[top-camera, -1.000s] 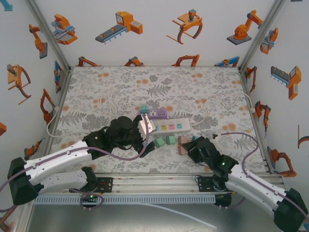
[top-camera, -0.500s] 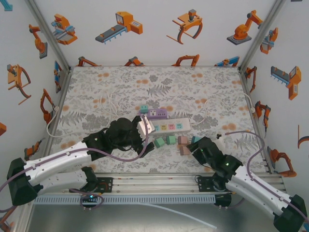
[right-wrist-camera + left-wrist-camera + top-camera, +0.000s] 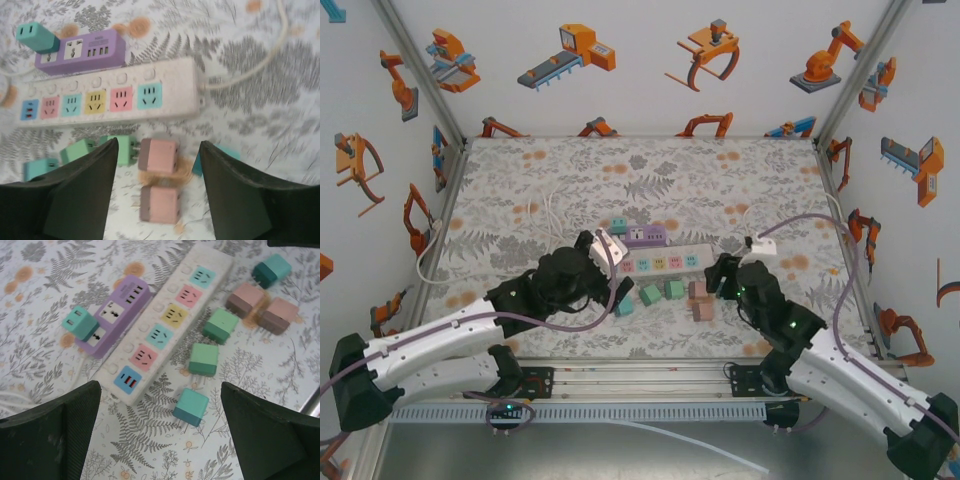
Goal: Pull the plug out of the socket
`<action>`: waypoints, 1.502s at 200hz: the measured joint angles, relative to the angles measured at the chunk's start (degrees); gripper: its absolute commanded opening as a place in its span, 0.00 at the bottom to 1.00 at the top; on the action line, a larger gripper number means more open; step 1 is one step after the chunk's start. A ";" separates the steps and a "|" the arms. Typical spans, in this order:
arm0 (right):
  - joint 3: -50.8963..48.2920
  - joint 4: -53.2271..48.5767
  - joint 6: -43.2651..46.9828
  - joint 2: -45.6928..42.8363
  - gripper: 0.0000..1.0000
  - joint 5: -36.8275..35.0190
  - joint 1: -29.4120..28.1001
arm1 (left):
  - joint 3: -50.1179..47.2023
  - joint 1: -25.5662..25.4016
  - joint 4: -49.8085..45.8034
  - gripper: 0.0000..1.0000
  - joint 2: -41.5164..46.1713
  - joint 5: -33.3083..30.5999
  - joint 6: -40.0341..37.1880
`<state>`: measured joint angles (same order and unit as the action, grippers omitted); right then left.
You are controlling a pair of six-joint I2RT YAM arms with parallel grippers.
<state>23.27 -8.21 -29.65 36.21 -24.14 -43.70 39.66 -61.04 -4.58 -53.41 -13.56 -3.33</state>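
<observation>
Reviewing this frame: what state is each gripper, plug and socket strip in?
Left gripper: open, empty.
Right gripper: open, empty.
Teal plug: plugged into the purple socket block, not yet pulled.
Purple socket block: lying flat, one plug in it.
White power strip: lying flat, every socket empty.
Green plugs: unplugged, lying loose.
Pink plugs: unplugged, lying loose.
</observation>
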 measured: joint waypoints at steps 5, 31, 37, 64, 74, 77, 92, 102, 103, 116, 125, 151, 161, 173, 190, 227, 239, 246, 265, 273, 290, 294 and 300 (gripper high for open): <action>0.00 2.21 3.80 0.85 0.73 0.59 0.00 | -0.04 0.37 0.20 0.97 0.09 -0.68 0.57; 0.15 15.08 25.07 7.21 0.82 5.77 0.00 | -0.04 4.98 0.90 0.97 0.09 -2.97 5.44; 0.44 16.94 29.05 8.79 0.83 7.08 0.00 | -0.04 6.38 0.90 0.97 0.02 -3.32 6.71; 6.84 19.63 47.45 18.88 0.83 16.33 0.74 | -0.02 12.11 0.90 0.97 -1.33 -4.02 13.03; 9.97 19.56 52.70 22.34 0.83 20.17 1.16 | 0.09 14.14 0.70 0.98 -2.45 -3.93 15.56; 11.04 19.56 54.31 23.39 0.83 21.46 1.29 | 0.20 14.78 0.66 0.98 -2.82 -3.82 16.37; 16.02 19.19 60.63 28.59 0.82 27.41 2.14 | 0.90 18.08 0.35 0.96 -5.16 -3.08 20.13; 19.17 18.40 63.73 31.74 0.82 31.54 2.82 | 1.51 20.61 0.22 0.93 -6.88 -2.36 22.64; 19.43 18.36 63.98 31.98 0.82 31.85 2.89 | 1.55 20.79 0.22 0.93 -6.99 -2.27 22.84; 24.00 16.94 66.93 36.54 0.81 37.27 3.91 | 2.32 23.69 0.24 0.90 -9.20 -1.09 25.81; 27.28 15.67 68.30 39.74 0.80 40.35 4.50 | 2.86 25.51 0.35 0.88 -10.82 -0.13 27.63; 38.32 11.04 71.04 50.01 0.78 48.41 5.84 | 4.33 29.59 1.11 0.78 -15.58 2.58 31.45; 41.66 10.43 71.56 53.55 0.77 50.88 6.21 | 4.92 30.84 1.55 0.73 -17.73 3.48 32.57; 44.89 9.64 71.84 57.27 0.76 53.37 6.58 | 5.62 32.00 1.99 0.71 -20.09 4.50 33.31; 49.42 8.22 72.19 62.73 0.74 56.28 6.84 | 7.13 33.35 2.14 0.69 -23.82 5.88 33.99; 56.13 6.99 72.63 72.52 0.71 60.61 7.26 | 8.85 34.14 3.65 0.67 -29.55 7.69 34.25; 57.46 6.82 72.61 74.95 0.69 61.55 7.50 | 9.51 34.21 3.91 0.67 -31.10 8.24 34.25; 58.16 6.58 72.63 76.24 0.68 62.12 7.63 | 9.99 34.23 4.04 0.67 -32.04 8.50 34.25; 59.39 5.88 72.54 78.90 0.64 62.99 7.96 | 11.50 34.40 4.46 0.67 -34.60 9.31 34.25; 59.63 5.68 72.54 79.67 0.62 63.41 8.02 | 12.09 34.47 4.87 0.67 -35.74 9.73 34.25; 59.93 5.38 72.57 80.87 0.60 64.08 8.07 | 12.90 34.49 5.60 0.67 -37.57 10.49 34.36; 59.95 5.22 72.57 81.07 0.59 64.22 8.07 | 13.00 34.49 5.81 0.67 -37.97 10.71 34.45; 59.98 4.85 72.57 81.29 0.59 64.41 8.07 | 13.14 34.49 6.03 0.67 -38.42 10.99 34.51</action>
<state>83.24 -3.36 42.92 117.49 40.27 -35.64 52.80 -26.55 1.45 -91.83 -2.57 31.18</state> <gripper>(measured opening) 0.602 0.674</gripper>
